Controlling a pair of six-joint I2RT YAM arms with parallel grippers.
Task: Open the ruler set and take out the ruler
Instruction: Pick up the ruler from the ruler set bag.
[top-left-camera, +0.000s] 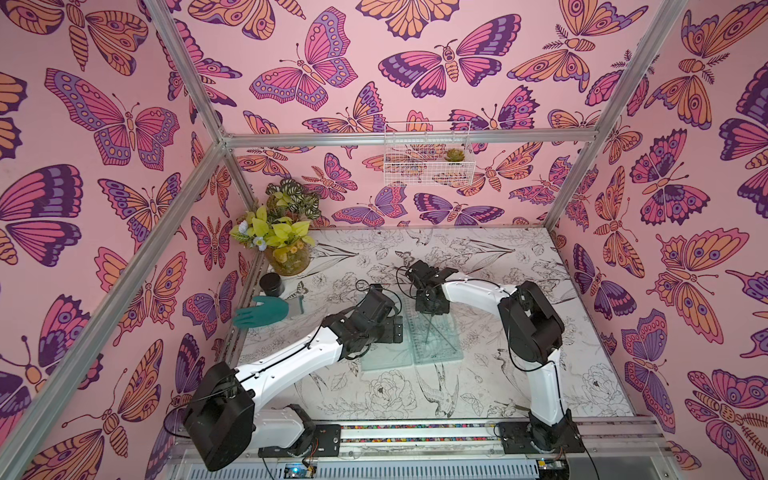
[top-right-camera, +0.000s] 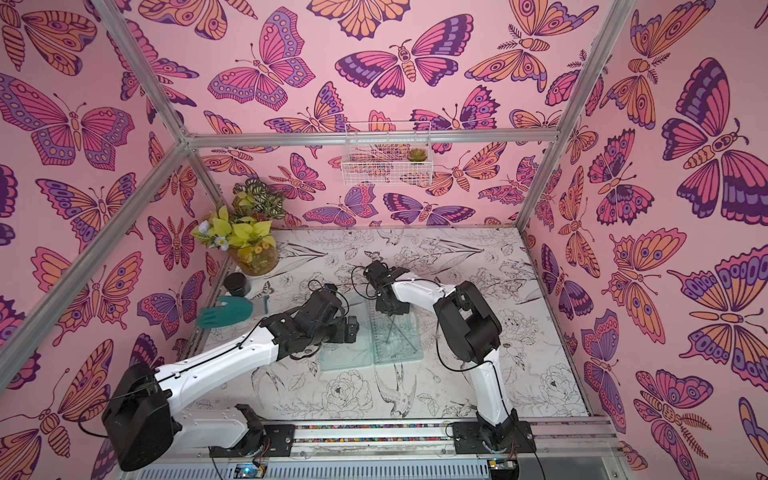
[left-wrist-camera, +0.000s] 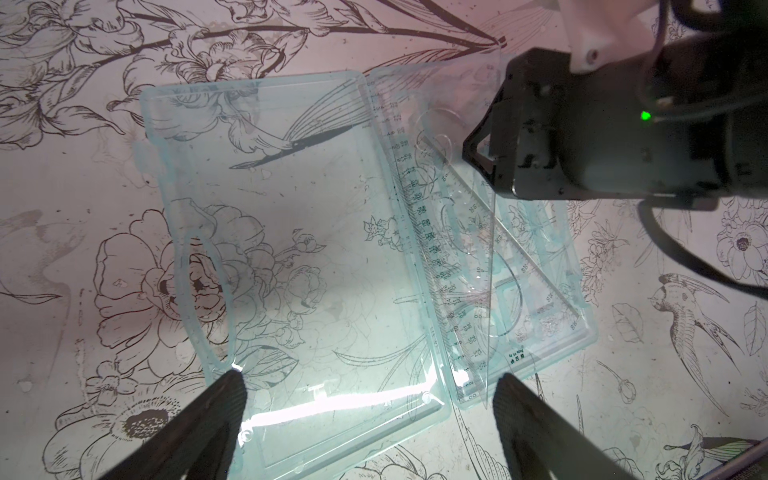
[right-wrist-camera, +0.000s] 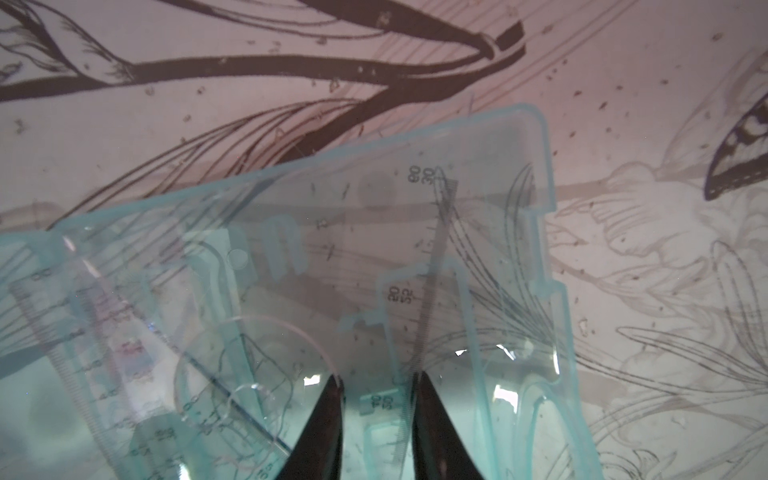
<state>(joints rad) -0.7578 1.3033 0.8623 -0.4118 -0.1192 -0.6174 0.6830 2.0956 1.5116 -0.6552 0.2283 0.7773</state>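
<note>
Right end effector (right-wrist-camera: 378, 376): jaws narrowed to a small gap, astride the scaled edge of a clear graduated piece (right-wrist-camera: 428, 270); whether it is gripped cannot be told.
Left end effector (left-wrist-camera: 370, 376): jaws wide, empty, poised over the empty half.
Ruler set (top-left-camera: 432, 332): opened flat mid-bench (top-left-camera: 457, 395), halves side by side.
Ruler (left-wrist-camera: 430, 249): seated in the tray half, beside the hinge.
Step, as judged: opening done, extraction in hand.
Next move calls for a firm pinch and a clean lift, with the case held down.
</note>
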